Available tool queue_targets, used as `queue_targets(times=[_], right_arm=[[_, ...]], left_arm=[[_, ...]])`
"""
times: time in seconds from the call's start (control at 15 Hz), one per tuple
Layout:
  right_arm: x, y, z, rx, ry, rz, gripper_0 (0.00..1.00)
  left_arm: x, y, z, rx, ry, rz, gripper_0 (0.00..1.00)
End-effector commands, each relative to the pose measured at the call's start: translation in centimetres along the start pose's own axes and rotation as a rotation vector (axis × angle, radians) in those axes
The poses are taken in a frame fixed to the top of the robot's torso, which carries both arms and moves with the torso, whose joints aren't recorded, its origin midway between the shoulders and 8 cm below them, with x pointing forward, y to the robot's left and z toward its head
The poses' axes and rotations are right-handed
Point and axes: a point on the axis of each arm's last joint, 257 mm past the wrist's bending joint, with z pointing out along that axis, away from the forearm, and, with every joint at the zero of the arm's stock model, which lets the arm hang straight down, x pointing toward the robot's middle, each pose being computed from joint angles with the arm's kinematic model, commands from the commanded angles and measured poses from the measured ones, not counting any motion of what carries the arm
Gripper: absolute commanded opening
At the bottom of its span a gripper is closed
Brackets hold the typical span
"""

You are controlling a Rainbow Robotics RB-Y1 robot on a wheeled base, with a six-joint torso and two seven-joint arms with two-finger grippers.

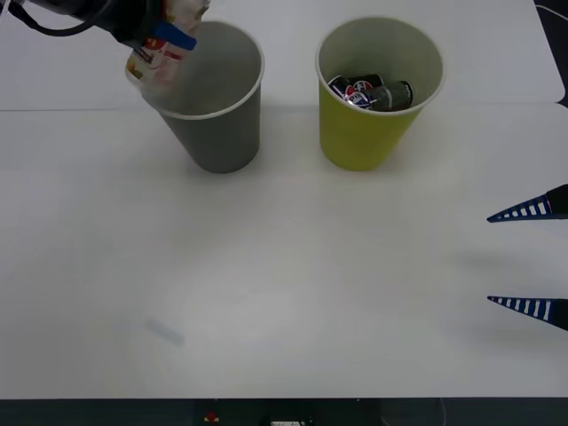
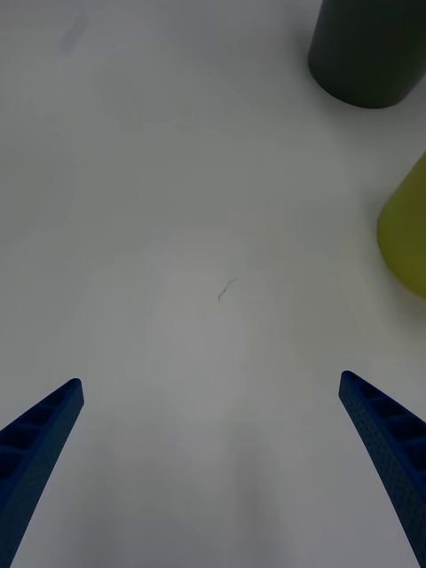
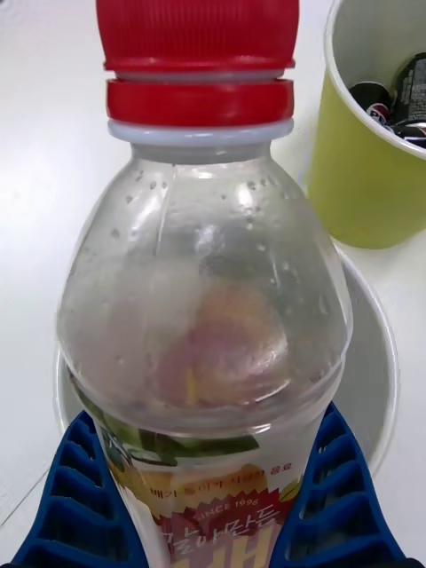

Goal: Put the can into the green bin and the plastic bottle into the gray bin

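The clear plastic bottle (image 3: 204,319) with its red cap is clamped between my left gripper's blue fingers (image 3: 80,506). In the front view my left gripper (image 1: 164,40) holds the plastic bottle (image 1: 155,58) over the left rim of the gray bin (image 1: 217,115). The gray bin's rim (image 3: 377,337) shows just behind the bottle in the left wrist view. To the right stands the green bin (image 1: 364,133), with some cans lying inside. My right gripper (image 1: 532,259) hangs open over the table at the right edge, nothing between its fingers.
The white table (image 1: 284,293) stretches wide in front of both bins. In the right wrist view the gray bin (image 2: 368,53) and the green bin (image 2: 408,235) stand beyond my open right gripper (image 2: 213,461). The table's near edge runs along the front.
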Motion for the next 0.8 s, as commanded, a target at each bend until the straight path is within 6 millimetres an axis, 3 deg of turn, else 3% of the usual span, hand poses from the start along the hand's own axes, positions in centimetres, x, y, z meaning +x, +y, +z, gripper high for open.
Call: queue_targets(times=[0.07, 0.27, 0.33, 0.4, 0.47, 0.8], right_arm=[[0.0, 0.0, 0.0, 0.0, 0.0, 0.0, 1.0], [0.0, 0.0, 0.0, 0.0, 0.0, 0.0, 1.0], [0.0, 0.0, 0.0, 0.0, 0.0, 0.0, 1.0], [0.0, 0.0, 0.0, 0.0, 0.0, 0.0, 1.0], [0.0, 0.0, 0.0, 0.0, 0.0, 0.0, 1.0], [0.0, 0.0, 0.0, 0.0, 0.0, 0.0, 1.0]], left_arm=[[-0.4, -0.1, 0.9, -0.006, -0.001, -0.001, 0.0], [-0.8, -0.3, 1.4, -0.015, -0.004, 0.009, 0.0], [-0.9, -0.4, 1.4, -0.017, -0.005, 0.011, 0.07], [-1.0, -0.5, 1.5, -0.017, -0.006, 0.014, 0.76], [-1.0, -0.4, 1.6, -0.019, -0.006, 0.013, 1.0], [-1.8, -0.7, 0.4, -0.028, -0.026, 0.108, 1.0]])
